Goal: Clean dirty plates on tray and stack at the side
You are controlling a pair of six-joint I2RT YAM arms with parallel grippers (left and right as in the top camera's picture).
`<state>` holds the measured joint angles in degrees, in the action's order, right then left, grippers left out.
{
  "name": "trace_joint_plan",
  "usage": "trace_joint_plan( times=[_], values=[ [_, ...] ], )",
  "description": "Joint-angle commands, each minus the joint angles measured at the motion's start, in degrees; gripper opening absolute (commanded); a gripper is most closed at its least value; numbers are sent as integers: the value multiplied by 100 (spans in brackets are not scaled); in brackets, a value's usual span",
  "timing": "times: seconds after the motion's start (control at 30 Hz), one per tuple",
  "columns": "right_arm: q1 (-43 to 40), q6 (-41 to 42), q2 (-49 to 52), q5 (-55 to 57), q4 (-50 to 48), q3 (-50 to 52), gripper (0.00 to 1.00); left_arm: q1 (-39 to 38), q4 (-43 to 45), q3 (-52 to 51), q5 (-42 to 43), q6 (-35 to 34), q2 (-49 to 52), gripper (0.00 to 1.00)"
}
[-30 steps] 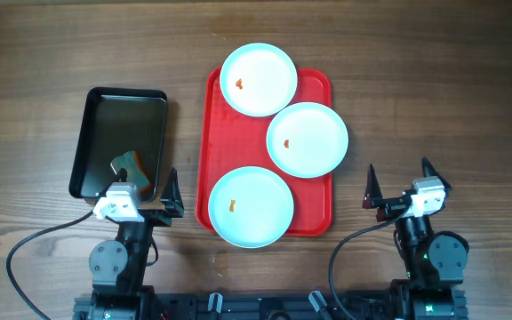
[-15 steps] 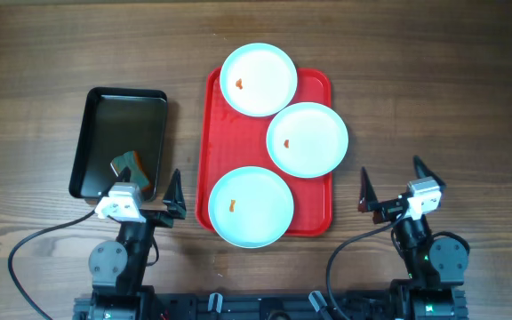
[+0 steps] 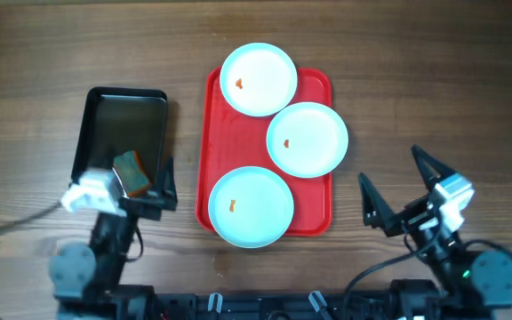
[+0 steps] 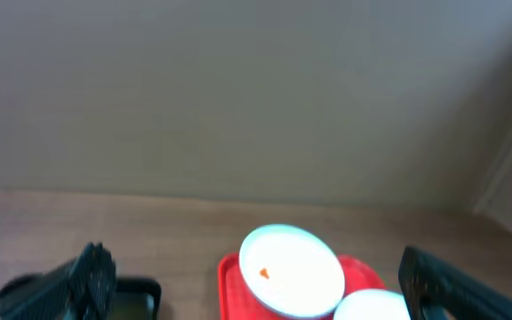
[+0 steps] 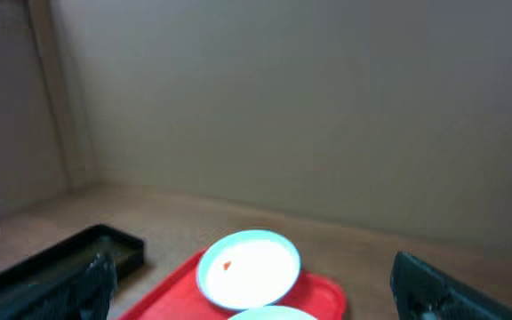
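Note:
Three pale plates lie on the red tray [image 3: 206,142]: a far one [image 3: 258,79], a middle one [image 3: 307,140] overhanging the tray's right rim, and a near one [image 3: 251,206]. Each has a small orange speck. My left gripper [image 3: 142,188] is open and empty, over the near end of the black tray, left of the red tray. My right gripper [image 3: 388,165] is open and empty, over bare table right of the red tray. The left wrist view shows the far plate [image 4: 293,271] between the open fingers [image 4: 256,286]. The right wrist view shows it [image 5: 249,267] too, beyond the open fingers [image 5: 260,295].
A black rectangular tray [image 3: 96,111] sits left of the red tray, holding an orange and green sponge [image 3: 132,169]. It also shows in the right wrist view [image 5: 69,258]. Wooden table surrounds both trays. Cables run along the near edge.
Both arms have lifted off their rest pose. The left gripper moved left and toward the black tray; the right gripper rose, looming larger. Plates have not moved.

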<state>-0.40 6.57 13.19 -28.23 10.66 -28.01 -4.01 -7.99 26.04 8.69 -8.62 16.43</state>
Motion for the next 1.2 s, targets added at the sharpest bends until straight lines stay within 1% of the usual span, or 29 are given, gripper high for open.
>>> trace_joint_plan(
  times=[0.0, 0.1, 0.13, 0.2, 0.27, 0.33, 0.37, 0.4, 0.43, 0.53, 0.6, 0.63, 0.7, 0.73, 0.77, 0.83, 0.87, 0.9, 0.93, 1.0, 1.03, 1.17],
  values=[
    [7, 114, 1429, -544, 763, -1220, 100, 0, -1268, 1720, 389, 46, 1576, 100],
    [9, 157, 2688, -811, 1779, -2402, 100, 0, -2522, 3010, 726, 28, 2704, 100],
    [9, 203, 2999, -828, 2059, -2699, 100, 0, -2944, 3438, 737, -85, 3069, 100],
    [9, 328, 3735, -846, 2712, -3390, 100, 0, -3598, 4107, 737, -238, 3646, 100],
    [7, 431, 4350, -942, 3091, -3901, 100, 0, -4175, 4708, 737, -249, 4240, 100],
    [7, 817, 4857, -1005, 3040, -4172, 100, 0, -4527, 5014, 737, -227, 4673, 100],
    [7, 1150, 4988, -1097, 2979, -4192, 100, 0, -4575, 5042, 737, -227, 4780, 100],
    [7, 1762, 5184, -1320, 2977, -4190, 100, 0, -4616, 5042, 767, -245, 4909, 100],
    [7, 1899, 5331, -1510, 2990, -4186, 100, 0, -4658, 5042, 813, -251, 4999, 100],
    [9, 1248, 5709, -2258, 2861, -4186, 100, 7, -4806, 5042, 820, -240, 5193, 100],
    [44, 1069, 5906, -2267, 2940, -4186, 100, 4, -4857, 5042, 822, -232, 5289, 100],
    [125, 846, 6043, -2031, 3084, -4186, 100, 4, -4892, 5042, 817, -225, 5355, 100],
    [291, 667, 6164, -1397, 3335, -4186, 100, 4, -4933, 5042, 824, -229, 5442, 100],
    [487, 702, 6251, -520, 3626, -4186, 100, 4, -4962, 5042, 824, -232, 5477, 100],
    [605, 706, 6290, -63, 3783, -4183, 100, 4, -4999, 5042, 826, -232, 5495, 100],
    [914, 796, 6391, 896, 4105, -4183, 94, 0, -5075, 5042, 815, -201, 5495, 100],
    [1058, 885, 6432, 1202, 4207, -4183, 94, 9, -5119, 5042, 737, -210, 5486, 95],
    [1165, 885, 6461, 1335, 4260, -4181, 94, 31, -5180, 5042, 638, -210, 5469, 94],
    [1329, 883, 6500, 1464, 4291, -4179, 94, 74, -5257, 5042, 457, -273, 5453, 100],
    [1539, 890, 6535, 1491, 4293, -4175, 94, 243, -5407, 5042, -15, -741, 5445, 100],
    [1648, 901, 6537, 1493, 4247, -4172, 94, 400, -5471, 5042, -136, -861, 5445, 100],
    [1823, 870, 6548, 1495, 3954, -4144, 94, 892, -5558, 5012, -262, -815, 5486, 100]
  ],
)
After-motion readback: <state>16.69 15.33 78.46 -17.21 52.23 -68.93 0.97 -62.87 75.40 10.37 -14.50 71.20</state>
